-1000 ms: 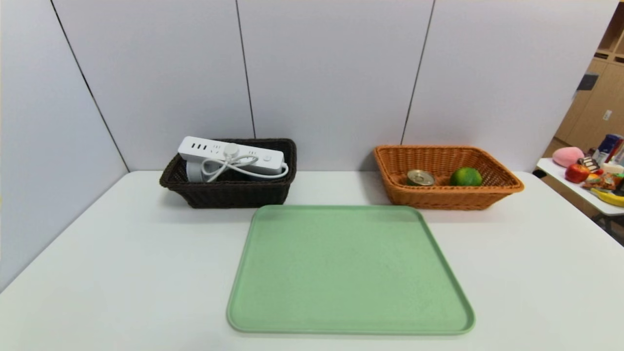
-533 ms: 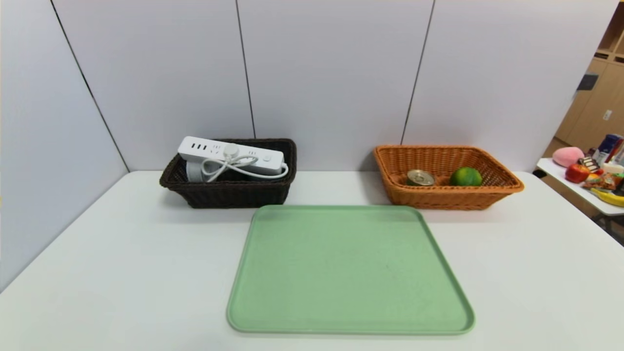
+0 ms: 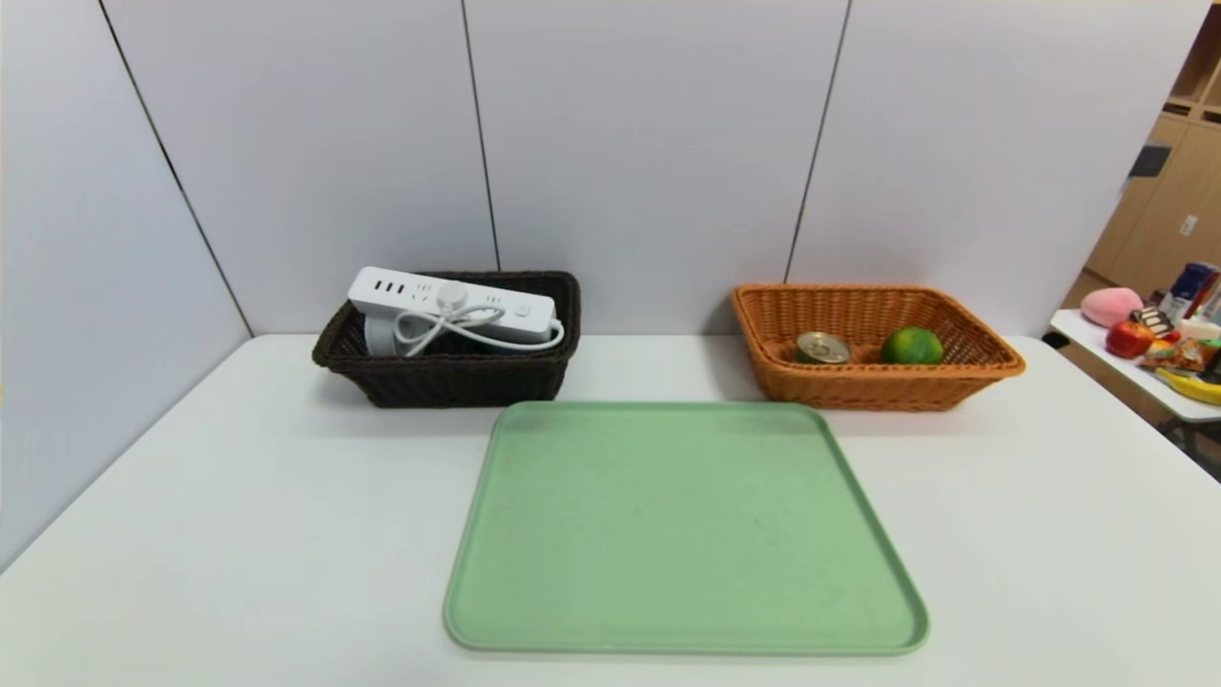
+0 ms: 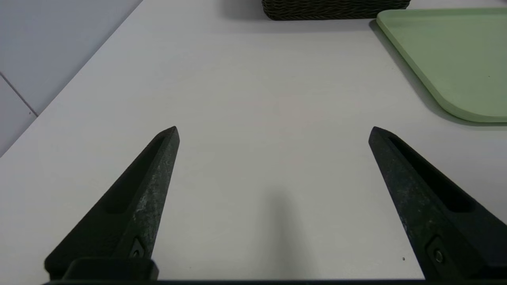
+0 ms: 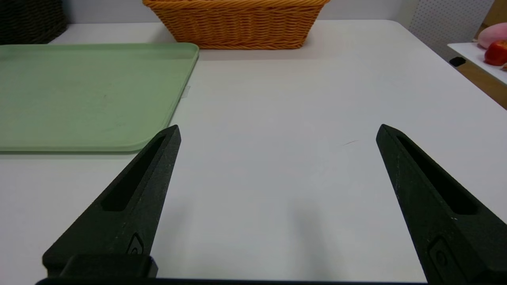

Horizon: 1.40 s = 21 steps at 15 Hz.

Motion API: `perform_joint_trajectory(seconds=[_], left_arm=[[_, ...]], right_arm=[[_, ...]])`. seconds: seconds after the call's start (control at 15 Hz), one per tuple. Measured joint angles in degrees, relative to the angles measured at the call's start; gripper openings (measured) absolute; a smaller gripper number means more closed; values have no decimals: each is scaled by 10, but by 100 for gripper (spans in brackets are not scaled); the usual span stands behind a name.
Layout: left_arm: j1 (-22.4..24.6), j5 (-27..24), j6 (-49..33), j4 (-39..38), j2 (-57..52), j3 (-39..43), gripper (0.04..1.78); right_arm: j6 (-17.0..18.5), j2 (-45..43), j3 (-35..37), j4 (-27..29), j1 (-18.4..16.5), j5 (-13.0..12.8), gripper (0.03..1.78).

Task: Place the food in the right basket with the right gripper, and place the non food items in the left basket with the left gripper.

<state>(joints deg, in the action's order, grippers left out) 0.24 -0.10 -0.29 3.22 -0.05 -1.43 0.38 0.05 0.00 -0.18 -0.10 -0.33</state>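
The oval green smooth-skinned fruit (image 3: 911, 345) and the small round tin with its gold pull-tab lid (image 3: 822, 347) lie side by side in the rectangular orange-tan wicker basket (image 3: 963, 380), well ahead of the right hand (image 5: 277, 132). The long white power strip with its looped cord (image 3: 453, 308) rests across the top of the dark brown wicker basket (image 3: 448, 380), far ahead of the left hand (image 4: 273, 132), propped on other things I cannot make out. The sorting looks finished.

The flat pale green plastic tray (image 3: 477, 592) lies bare between the hands. Both hands hang low over the white tabletop (image 3: 238, 534), fingers spread wide and holding nothing, with open room ahead. A side table of bright toy-like items (image 3: 1159, 339) stands beyond the right tabletop edge.
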Motion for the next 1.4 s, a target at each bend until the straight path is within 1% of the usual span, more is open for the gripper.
perform_joint_trajectory(seconds=[1.4], left_arm=[[0,0,2,-1,0,0,169]], right_arm=[[-1,0,0,0,0,0,171]])
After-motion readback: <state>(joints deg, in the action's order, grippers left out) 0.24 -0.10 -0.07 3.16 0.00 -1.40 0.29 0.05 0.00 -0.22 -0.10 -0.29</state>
